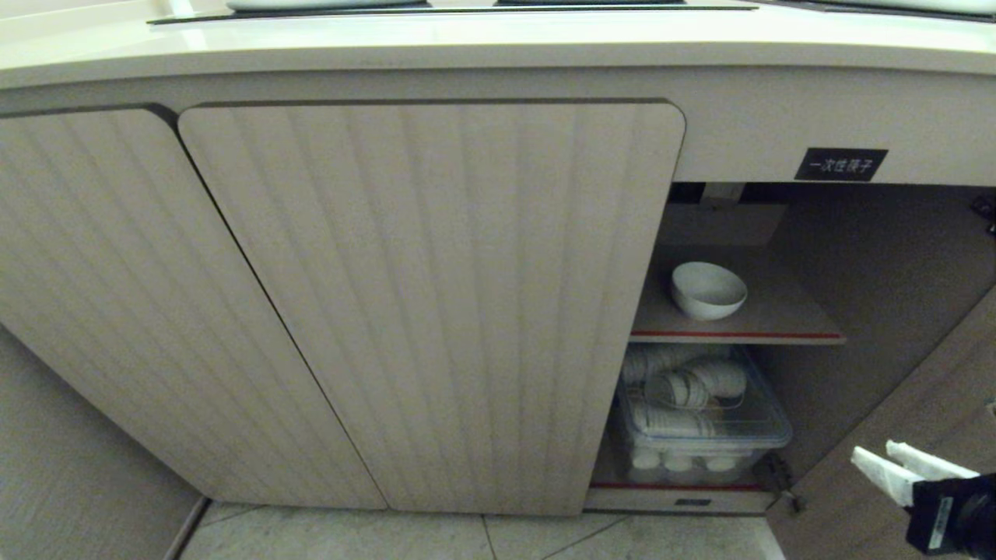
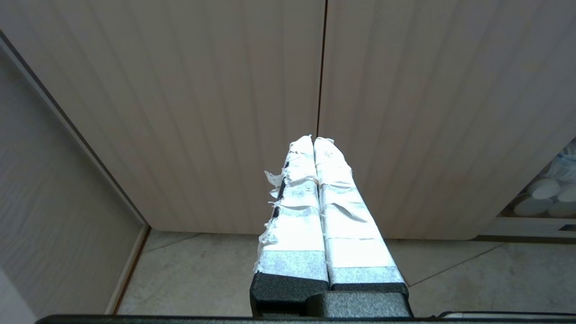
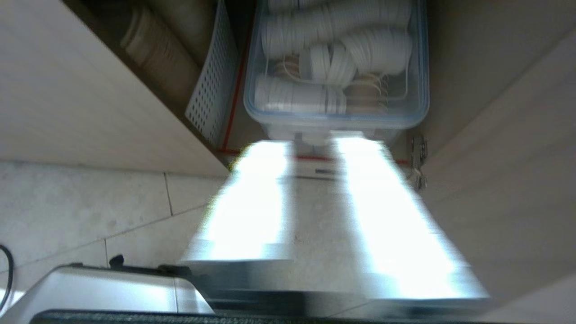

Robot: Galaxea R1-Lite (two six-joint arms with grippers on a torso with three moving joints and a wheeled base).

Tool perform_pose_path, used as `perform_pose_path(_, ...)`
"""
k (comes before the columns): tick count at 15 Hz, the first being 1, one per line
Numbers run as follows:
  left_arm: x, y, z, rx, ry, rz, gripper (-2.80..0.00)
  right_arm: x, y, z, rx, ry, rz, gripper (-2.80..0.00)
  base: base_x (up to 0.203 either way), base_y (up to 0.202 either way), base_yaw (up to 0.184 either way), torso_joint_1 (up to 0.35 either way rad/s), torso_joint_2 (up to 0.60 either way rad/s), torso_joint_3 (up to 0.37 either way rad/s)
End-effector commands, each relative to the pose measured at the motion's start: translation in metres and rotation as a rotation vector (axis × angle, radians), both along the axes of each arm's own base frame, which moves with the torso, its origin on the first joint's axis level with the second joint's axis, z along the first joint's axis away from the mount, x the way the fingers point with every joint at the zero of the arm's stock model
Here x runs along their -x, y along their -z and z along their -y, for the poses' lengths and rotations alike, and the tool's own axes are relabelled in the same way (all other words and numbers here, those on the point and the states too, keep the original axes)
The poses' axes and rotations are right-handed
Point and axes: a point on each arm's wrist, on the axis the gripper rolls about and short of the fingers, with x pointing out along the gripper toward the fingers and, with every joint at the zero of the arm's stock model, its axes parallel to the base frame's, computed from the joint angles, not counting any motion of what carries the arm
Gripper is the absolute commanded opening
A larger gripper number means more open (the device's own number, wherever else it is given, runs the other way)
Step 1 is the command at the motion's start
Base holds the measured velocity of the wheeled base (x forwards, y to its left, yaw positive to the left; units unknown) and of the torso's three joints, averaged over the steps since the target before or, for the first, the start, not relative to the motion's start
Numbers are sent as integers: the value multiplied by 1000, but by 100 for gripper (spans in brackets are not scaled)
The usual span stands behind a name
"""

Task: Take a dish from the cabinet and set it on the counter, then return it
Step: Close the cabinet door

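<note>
Inside the cabinet (image 1: 436, 311): empty dish (image 1: 708, 289) above cup-filled clear bin (image 1: 700, 424).

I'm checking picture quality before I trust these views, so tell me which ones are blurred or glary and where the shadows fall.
Right wrist view: the right gripper is motion-smeared and blown out white, the clear bin soft. Left wrist view: sharp, the left gripper bright but readable. Head view: the counter has glare, the cabinet interior is shadowed, yet the dish reads clearly.
</note>
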Motion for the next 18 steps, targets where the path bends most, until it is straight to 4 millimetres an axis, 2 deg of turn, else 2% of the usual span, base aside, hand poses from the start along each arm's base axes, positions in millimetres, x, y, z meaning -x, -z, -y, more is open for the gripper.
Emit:
perform_pose_path(1, 0, 0, 0, 0, 0, 1, -280, 10, 3, 1, -1, -1, 15, -280, 0, 0, 0, 0, 0, 0)
perform_pose_path(3, 0, 0, 0, 0, 0, 0, -280, 18, 7, 2, 23, -12, 15, -280, 0, 0, 0, 0, 0, 0)
perform_pose_path(6, 0, 0, 0, 0, 0, 1, -280, 19, 6, 1, 12, -80, 26, -280, 0, 0, 0, 0, 0, 0)
perform_pose_path(12, 0, 0, 0, 0, 0, 0, -280, 25, 5, 1, 17, -91, 35, -280, 0, 0, 0, 0, 0, 0)
perform_pose_path(18, 0, 0, 0, 0, 0, 1, -280, 54, 12, 4, 29, -90, 4, -280, 0, 0, 0, 0, 0, 0)
